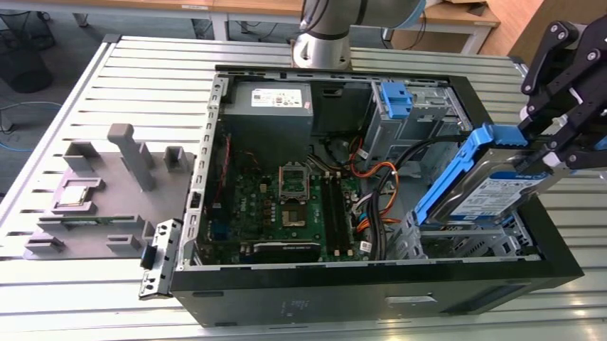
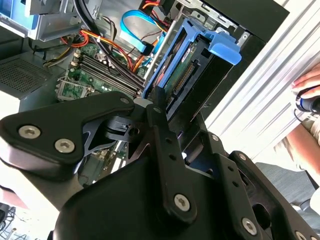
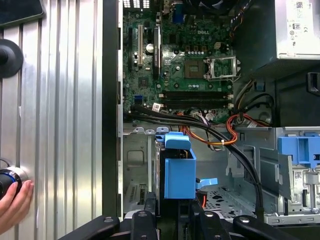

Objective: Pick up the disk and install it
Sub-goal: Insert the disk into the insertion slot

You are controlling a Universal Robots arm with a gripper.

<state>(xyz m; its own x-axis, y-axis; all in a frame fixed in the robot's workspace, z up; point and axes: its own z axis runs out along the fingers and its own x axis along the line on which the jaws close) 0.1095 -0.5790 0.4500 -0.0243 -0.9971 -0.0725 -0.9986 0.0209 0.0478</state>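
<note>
Tool [image 1: 548, 150] clamped on the disk [image 1: 479, 193], gripping the upper end of its blue frame. Disk is tilted, label side showing in the exterior view, low end down at the drive cage [image 1: 465, 245] in the open case [image 1: 379, 295], on the exterior view's right. Can't tell if it touches the cage. Board [image 1: 284, 206] and cables just beside. Second blue bracket [image 1: 396, 99] in the far bay. Case sits on the slatted bench [image 1: 142, 71]. Hand [image 3: 14, 199] at a knob on the bench.
</note>
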